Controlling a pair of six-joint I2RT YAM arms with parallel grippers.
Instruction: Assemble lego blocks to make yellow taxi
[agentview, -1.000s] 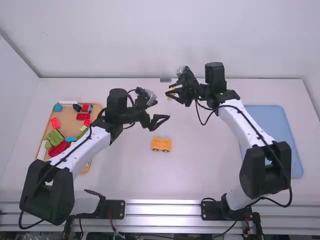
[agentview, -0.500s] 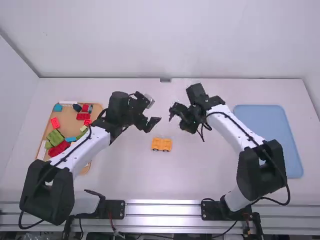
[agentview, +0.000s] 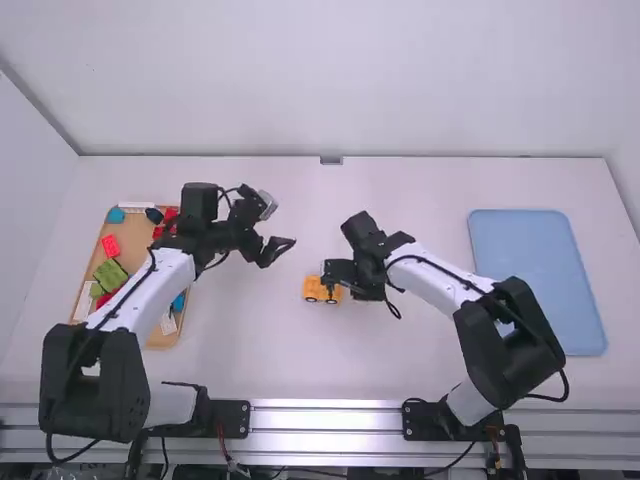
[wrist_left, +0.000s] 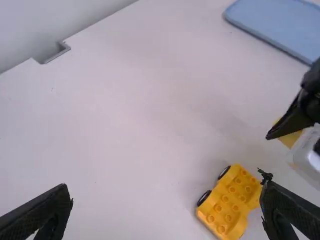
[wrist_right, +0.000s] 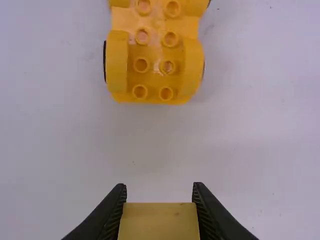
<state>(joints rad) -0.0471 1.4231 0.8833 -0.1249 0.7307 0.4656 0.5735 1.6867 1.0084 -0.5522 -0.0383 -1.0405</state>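
Right gripper (wrist_right: 159, 192), black and two-fingered, has a plain yellow plastic block (wrist_right: 159, 222) clamped between its fingertips, and here's the big change: down it has come, out of its high reach over the far side of the table, to the near end of the build! That should mean the next piece is being lined up for fitting, though it's not on yet.

Just beyond the block sits the studded yellow car base (wrist_right: 155, 52) with small black wheels (wrist_left: 225, 172), upright on the white table (agentview: 250, 350), right where it was a second ago, its studs bare. Judging from here, the block needs to travel over those studs, square up and press down; come in crooked and it could shove the base along on its wheels.

Farther off, the left gripper (wrist_left: 166, 185) stands wide apart and empty, having backed away towards the tan tray (agentview: 135, 235) of loose coloured bricks (agentview: 110, 273), leaving room to work. Out on the right, the flat blue tray (agentview: 540, 280) lies well apart from the action.
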